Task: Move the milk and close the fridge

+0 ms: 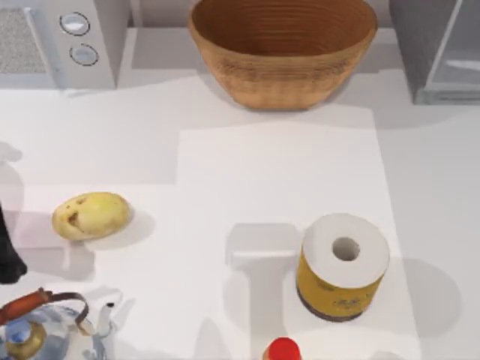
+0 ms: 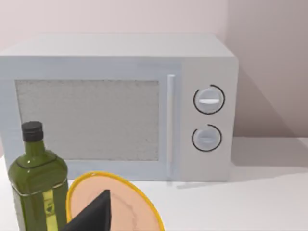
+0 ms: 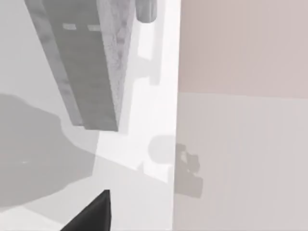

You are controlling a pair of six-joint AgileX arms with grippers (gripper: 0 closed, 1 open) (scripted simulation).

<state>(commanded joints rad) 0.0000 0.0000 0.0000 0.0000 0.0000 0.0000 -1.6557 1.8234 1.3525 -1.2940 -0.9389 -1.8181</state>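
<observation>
Of the right gripper [image 3: 91, 214] the right wrist view catches one dark tip, so I cannot tell whether its jaws stand wide or narrow, and nothing is seen held in them. It hangs near the fridge [image 3: 82, 67], whose dark-grey slab runs slantwise just ahead of it, with white table [image 3: 144, 120] beside it and the wall behind, where a small shadow of the arm falls. In the top view the fridge [image 1: 442, 52] stands at the far right corner of the table, partly cut by the edge, its pale door panel turned toward the basket [image 1: 281, 49]. I cannot say where the milk lies. The left gripper [image 2: 91, 216] is parked at the table's left edge, its jaws likewise beyond telling. It faces the microwave [image 2: 115, 106], with an olive oil bottle [image 2: 36, 183] and a yellow-rimmed plate [image 2: 120, 207] close under it. A potato [image 1: 91, 215], a yellow-wrapped paper roll [image 1: 341, 274] and a teapot [image 1: 45, 330] lie nearer in. I judge the fridge step to be in hand. The next move calls for the right gripper to set itself against the door's free edge and push it flat to the body, staying clear of the basket.
</observation>
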